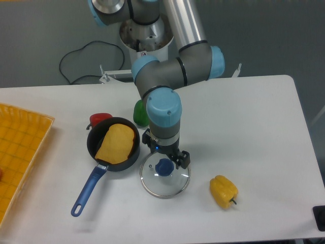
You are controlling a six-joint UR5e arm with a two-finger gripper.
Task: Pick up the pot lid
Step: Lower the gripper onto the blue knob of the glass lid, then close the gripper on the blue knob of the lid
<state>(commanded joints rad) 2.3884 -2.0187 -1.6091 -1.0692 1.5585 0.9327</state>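
Lying nearest you is the blue handle [89, 191] of the black pan [96, 154], then a yellow pepper [223, 191]. Between pan and pepper, the glass pot lid [166, 187] rests knob-up on the table [259, 127]. Your gripper [165, 151] hangs over its far part, fingers spread. Beyond sit red [100, 118] and green [140, 114] items.

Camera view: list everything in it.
pot lid: one, clear, blue knob, front centre
pan: one, black, blue handle, left of lid
flat piece: one, tan, in pan
vegetables: two, red and green, behind pan
pepper: one, yellow, right of lid
crate: one, orange-yellow, left edge
block: one, black, right edge
cable: one, black, beyond table
metal fittings: at least two, silver, far edge
table: one, white, underneath
arm: one, grey-blue, top centre
hand: one, grey, over lid
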